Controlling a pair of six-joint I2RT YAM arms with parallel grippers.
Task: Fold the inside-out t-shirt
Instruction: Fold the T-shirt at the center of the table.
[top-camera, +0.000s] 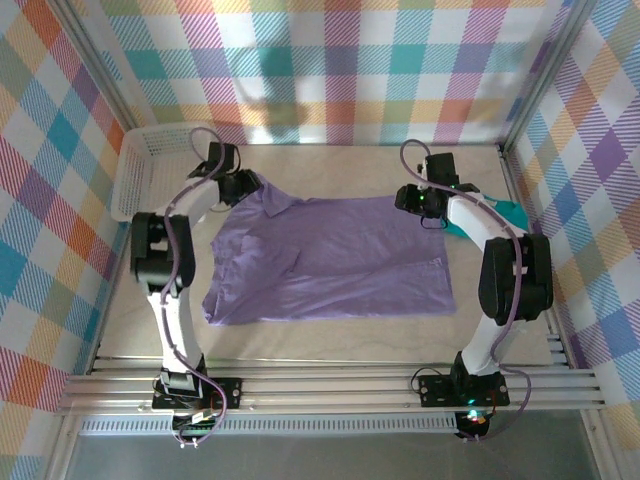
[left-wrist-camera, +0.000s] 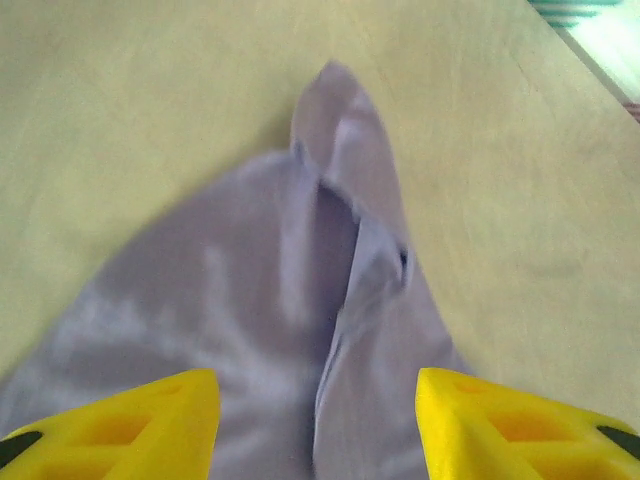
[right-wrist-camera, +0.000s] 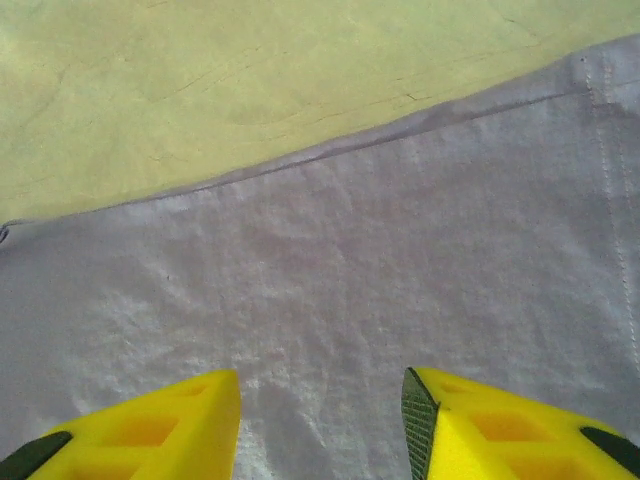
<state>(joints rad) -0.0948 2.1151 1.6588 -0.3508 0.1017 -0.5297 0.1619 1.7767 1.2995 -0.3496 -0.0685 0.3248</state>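
The light purple t-shirt (top-camera: 330, 255) is lying spread out on the pale table (top-camera: 340, 165), in the middle between the two arms. It is looking mostly flat, with some bumps and wrinkles on its left half. One far corner is sticking out in a point toward the white basket (top-camera: 150, 170), which is sitting at the far left of the table.

The left gripper (top-camera: 238, 186) is hanging over that pointy corner. Its yellow fingers (left-wrist-camera: 130, 420) are standing apart, with purple cloth showing in the gap (a fold is running up the middle of the cloth there).

The right gripper (top-camera: 420, 203) is hanging over the far right part of the shirt. Its yellow fingers (right-wrist-camera: 150, 425) are standing apart too, and nothing is being pinched between them. Smooth cloth and the shirt's far edge are showing under it. A bit of teal-green cloth (top-camera: 512, 212) is peeking out beside the right arm, near the right wall
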